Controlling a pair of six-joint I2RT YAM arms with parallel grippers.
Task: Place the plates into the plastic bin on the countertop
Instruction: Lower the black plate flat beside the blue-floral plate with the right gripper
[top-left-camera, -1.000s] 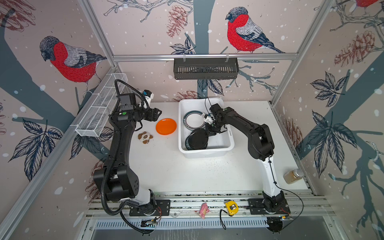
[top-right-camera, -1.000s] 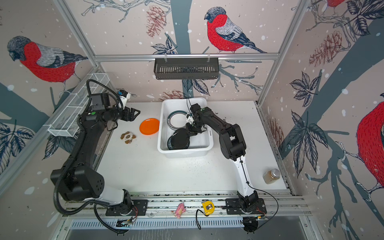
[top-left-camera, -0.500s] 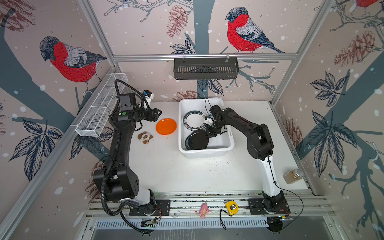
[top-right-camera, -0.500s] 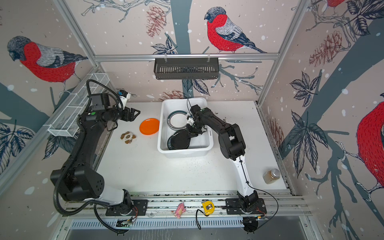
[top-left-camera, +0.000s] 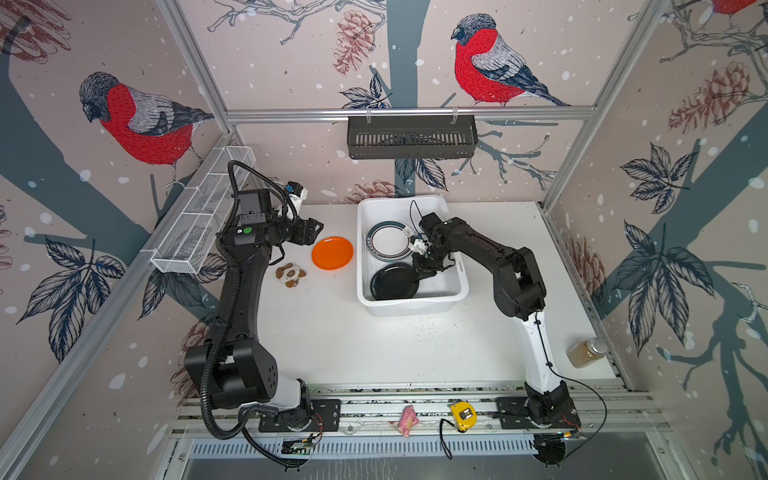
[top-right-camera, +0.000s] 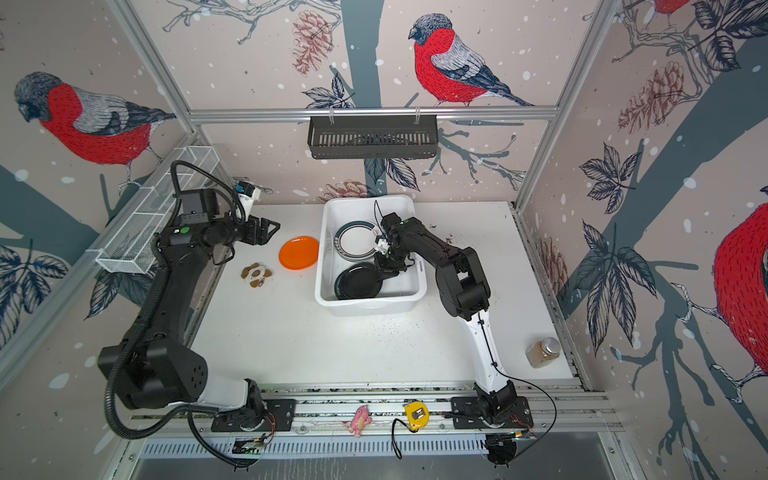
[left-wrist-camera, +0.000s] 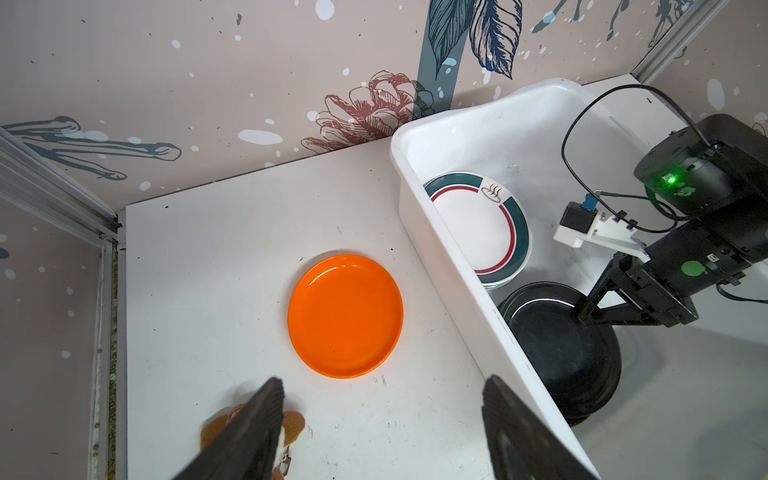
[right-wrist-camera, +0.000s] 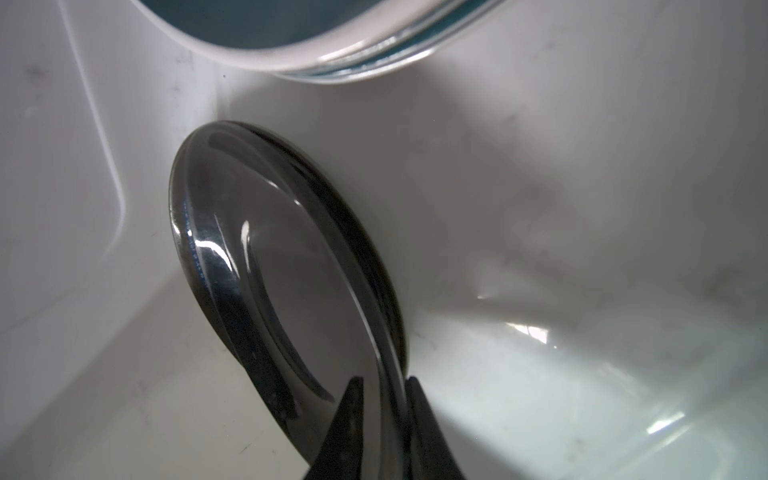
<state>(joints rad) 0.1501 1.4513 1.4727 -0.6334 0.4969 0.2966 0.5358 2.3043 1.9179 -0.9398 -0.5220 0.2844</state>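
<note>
Glossy orange plate (top-left-camera: 332, 252) lies flat on the countertop (top-left-camera: 353, 345) in both top views, just beside the plastic bin (top-left-camera: 409, 308) at its nine o'clock. Inside the bin, a black plate (top-left-camera: 390, 284) sits at the six o'clock end and a teal-banded white plate (top-left-camera: 388, 243) toward twelve. The left gripper (top-left-camera: 313, 232) hovers at the orange plate's ten o'clock.

In the left wrist view its fingers (left-wrist-camera: 257, 415) stand wide apart and empty.

In the right wrist view the right gripper (right-wrist-camera: 384, 386) narrowly straddles the black plate's rim (pinching or just freed, I cannot tell).

The plates look stiff and slick, probably light yet chippable. The rim edge looks like the only hold.
</note>
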